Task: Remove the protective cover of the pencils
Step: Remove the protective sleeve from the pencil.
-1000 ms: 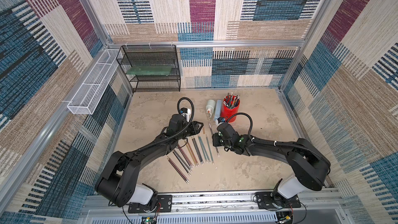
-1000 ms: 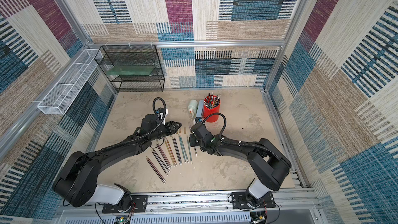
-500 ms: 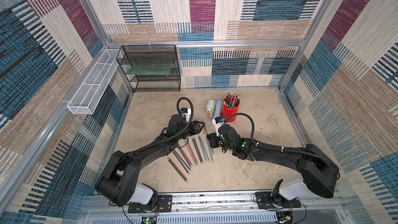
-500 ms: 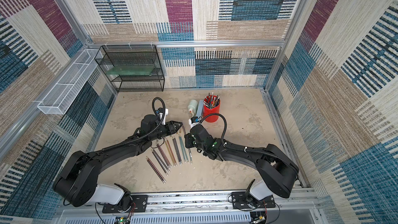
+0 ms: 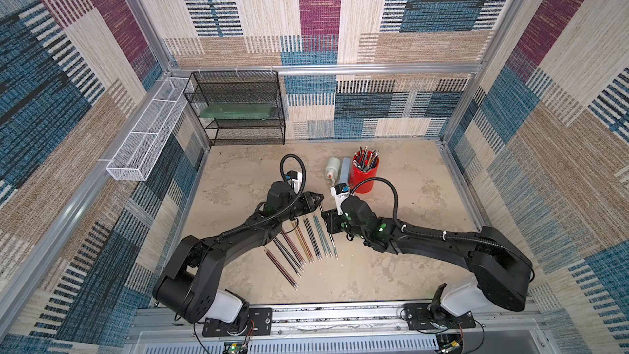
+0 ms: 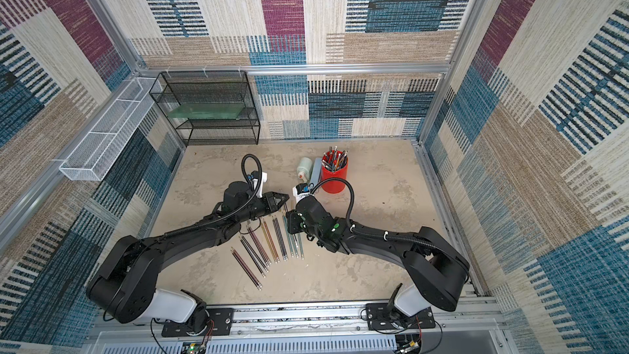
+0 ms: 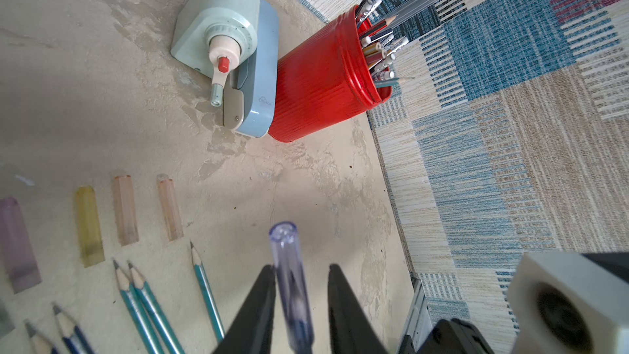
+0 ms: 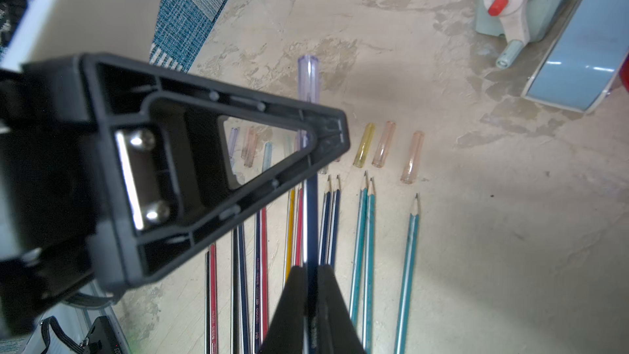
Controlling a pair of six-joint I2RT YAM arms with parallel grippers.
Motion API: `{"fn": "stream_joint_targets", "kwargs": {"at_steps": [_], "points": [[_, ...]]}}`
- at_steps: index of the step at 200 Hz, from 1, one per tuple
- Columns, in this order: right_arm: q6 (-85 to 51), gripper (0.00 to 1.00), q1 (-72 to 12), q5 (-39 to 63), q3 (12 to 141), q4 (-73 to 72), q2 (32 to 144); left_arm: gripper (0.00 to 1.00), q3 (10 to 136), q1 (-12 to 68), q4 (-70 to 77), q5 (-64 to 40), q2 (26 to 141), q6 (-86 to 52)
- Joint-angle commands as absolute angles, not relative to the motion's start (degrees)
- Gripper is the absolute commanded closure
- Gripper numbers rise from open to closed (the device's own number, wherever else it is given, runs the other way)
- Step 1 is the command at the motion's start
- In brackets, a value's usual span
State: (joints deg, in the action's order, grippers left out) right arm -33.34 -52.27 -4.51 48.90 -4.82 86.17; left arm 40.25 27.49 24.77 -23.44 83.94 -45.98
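Right gripper (image 8: 312, 269): clamped on dark-blue pencil (image 8: 312, 219).
Left gripper (image 7: 302, 267): jaws apart — straddling its clear cap (image 7: 286, 250), mid-frame in both top views.

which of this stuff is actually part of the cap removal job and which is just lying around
In the job: dark blue pencil, its clear cap, left gripper, right gripper, uncapped pencils, loose caps.
Lying about: red cup, light-blue stapler, black mesh shelf, white wire basket.
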Motion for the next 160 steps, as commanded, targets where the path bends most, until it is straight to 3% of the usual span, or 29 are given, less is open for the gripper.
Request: {"fn": "stream_joint_targets", "kwargs": {"at_steps": [1,57,95,118,143,160], "points": [[-32.97,1.00,-52.36,-4.76,49.39,-5.80,86.13,0.76,40.18,27.42,27.07,-24.43,83.91,-46.52],[-33.06,0.98,-52.56,-4.77,49.60,-5.84,86.66,0.83,40.19,27.42,26.71,-24.10,83.50,-46.33],[-33.14,0.78,-52.56,-5.09,50.09,-5.37,87.07,0.87,40.17,27.42,26.68,-24.12,83.41,-46.42],[-33.22,0.71,-52.37,-5.62,50.85,-4.66,87.58,0.87,40.20,27.42,26.80,-24.34,83.50,-46.68],[-33.27,0.71,-51.88,-5.79,52.39,-3.62,88.98,0.88,40.21,27.42,26.81,-24.44,83.41,-46.68],[-33.15,0.79,-51.56,-5.30,53.17,-3.29,90.07,0.88,40.17,27.42,26.82,-24.52,83.33,-46.77]]}}
